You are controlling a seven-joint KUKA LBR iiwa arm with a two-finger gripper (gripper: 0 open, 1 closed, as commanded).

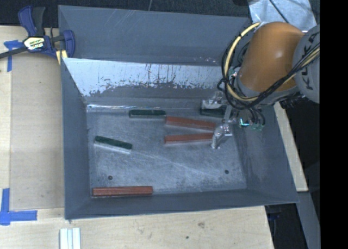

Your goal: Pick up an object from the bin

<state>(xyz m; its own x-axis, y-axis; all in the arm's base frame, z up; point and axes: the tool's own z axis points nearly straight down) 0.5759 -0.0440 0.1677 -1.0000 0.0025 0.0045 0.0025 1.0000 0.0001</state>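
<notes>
While the arm (272,57) hangs, three brown bars (190,123) (187,139) (122,191), three green bars (147,113) (113,143) lie.

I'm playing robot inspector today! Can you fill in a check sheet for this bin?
Surface: grey metal bin, floor scuffed, back wall streaked.
Job's things: upper red-brown stick and lower red-brown stick, right ends beside the gripper.
Clutter: front red-brown stick, two back green sticks, left green stick, lying apart.
Gripper: low at the bin's right, by those two sticks.
Cables: black and yellow cables loop round the orange cover.
Surroundings: wooden table, blue clamp.
</notes>
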